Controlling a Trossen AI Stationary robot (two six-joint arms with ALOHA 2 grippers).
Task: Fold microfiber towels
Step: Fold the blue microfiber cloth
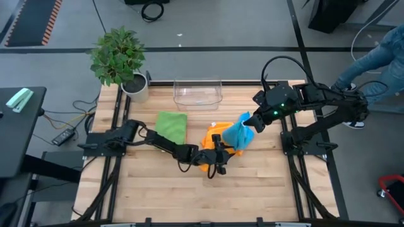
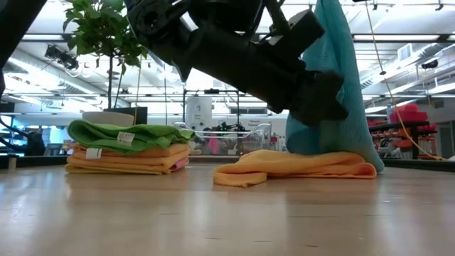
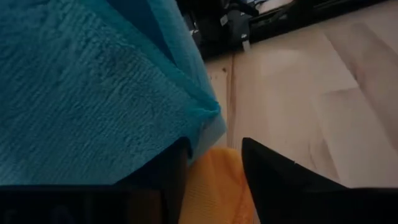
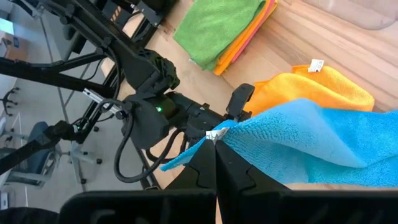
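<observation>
My right gripper [image 1: 248, 121] is shut on a blue towel [image 1: 238, 133] and holds it up over the middle of the table. The towel hangs down [image 2: 334, 64], and its lower end rests on an orange towel [image 1: 218, 146] that lies crumpled on the table [image 2: 298, 165]. My left gripper [image 1: 222, 151] is open and low over the orange towel. Its fingers stand at the blue towel's lower corner [image 3: 208, 115]. A stack of folded towels with a green one on top [image 1: 172, 125] lies to the left [image 2: 128, 146]. My right gripper pinches the blue towel at a top corner [image 4: 231, 132], beside a small white tag, between its two shut fingers [image 4: 202, 168]. The towel hangs below it, slack, with its lower end [image 2: 355, 146] on the orange towel. My left gripper: I cannot tell whether a finger [image 3: 173, 165] touches the blue towel's lower corner.
A clear plastic bin [image 1: 197, 92] stands at the table's far edge. A potted plant [image 1: 120, 60] stands at the far left corner. Bare wood [image 1: 252, 189] lies toward the near edge. A person's legs [image 1: 379, 50] show beyond the table at the far right.
</observation>
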